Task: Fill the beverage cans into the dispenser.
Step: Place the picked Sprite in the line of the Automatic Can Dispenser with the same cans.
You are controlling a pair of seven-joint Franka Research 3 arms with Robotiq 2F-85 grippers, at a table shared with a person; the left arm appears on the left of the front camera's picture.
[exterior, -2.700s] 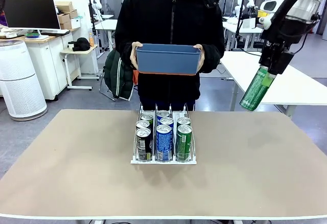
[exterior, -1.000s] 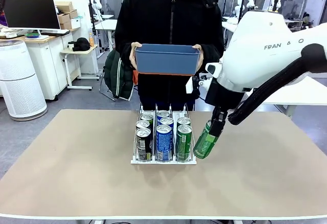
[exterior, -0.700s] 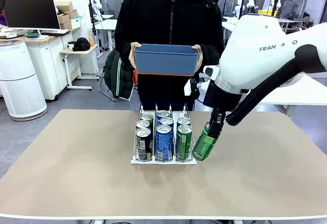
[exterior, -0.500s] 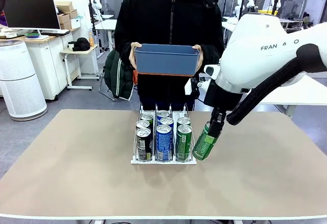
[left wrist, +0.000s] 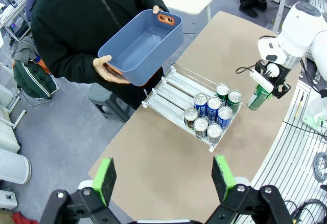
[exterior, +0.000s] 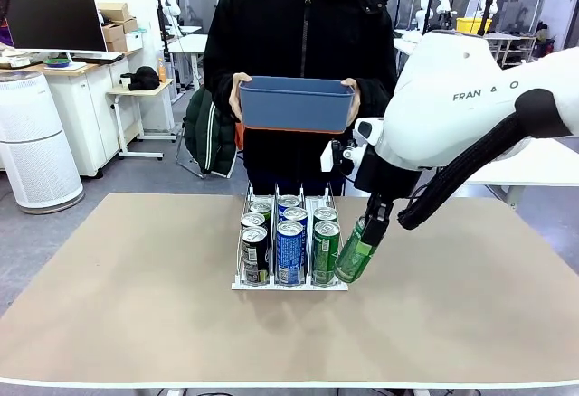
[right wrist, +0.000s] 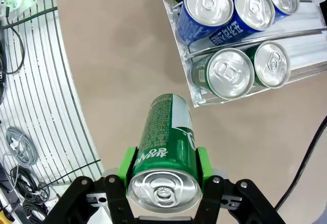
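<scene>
Front view shows the right gripper [exterior: 369, 233] clamped on a tilted green can [exterior: 355, 256] at the dispenser's [exterior: 289, 280] three o'clock, while left wrist view shows the left gripper [left wrist: 163, 177] spread apart high above the table [left wrist: 153, 157], dispenser toward one o'clock.

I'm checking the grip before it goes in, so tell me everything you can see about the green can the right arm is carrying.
The green can is a slim aluminium drink can with a silver top and pull tab, green sides and a pale patch with print too small to read. The right gripper is shut on it near the top, green pads pressed to opposite sides. It hangs tilted, its bottom end low, just to the right of the dispenser by the green cans' lane. Whether it touches the table cannot be told.
</scene>
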